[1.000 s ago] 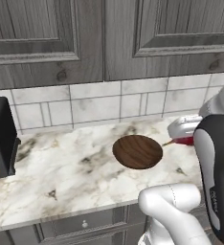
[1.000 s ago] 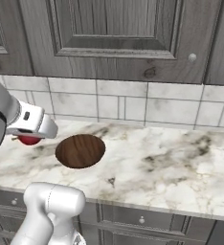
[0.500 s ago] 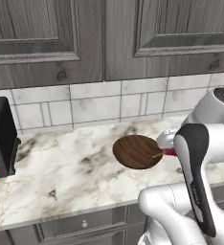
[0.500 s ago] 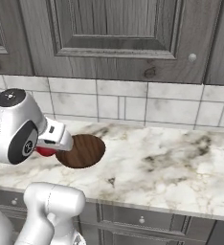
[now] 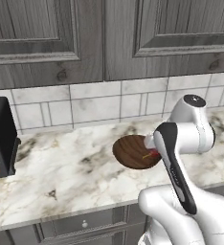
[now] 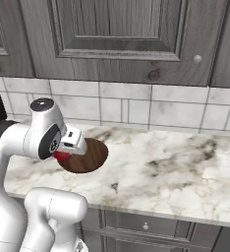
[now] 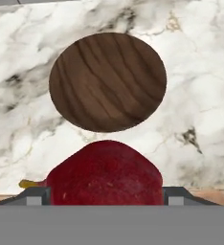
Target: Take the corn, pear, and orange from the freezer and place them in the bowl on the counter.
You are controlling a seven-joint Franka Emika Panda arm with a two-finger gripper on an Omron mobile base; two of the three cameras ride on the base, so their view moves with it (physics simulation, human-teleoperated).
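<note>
From the hand's camera I see a dark red, rounded fruit with a short yellowish stem [image 7: 104, 174] sitting between my hand's [image 7: 104, 194] two dark fingers, which close against its sides; by its colour and stem I take it for the pear. Just ahead of it lies the round, shallow, dark brown wooden bowl [image 7: 107, 81], and it is bare inside, so I judge nothing has been delivered yet. This fruit looks like the first; corn and orange would remain, along with trips back to the freezer.

Going left to right across the white-and-grey marbled stone surface [image 5: 61, 167] in the left base view: a black boxy appliance with a small red light [image 5: 1, 139] stands at the far left, then open marble, then the bowl [image 5: 130, 152] with the red fruit [image 5: 154, 154] at its right rim. Behind run pale square tiles [image 5: 95, 103] under dark grey wooden cabinet doors [image 5: 47, 33]; grey drawers [image 6: 151, 226] sit below.
</note>
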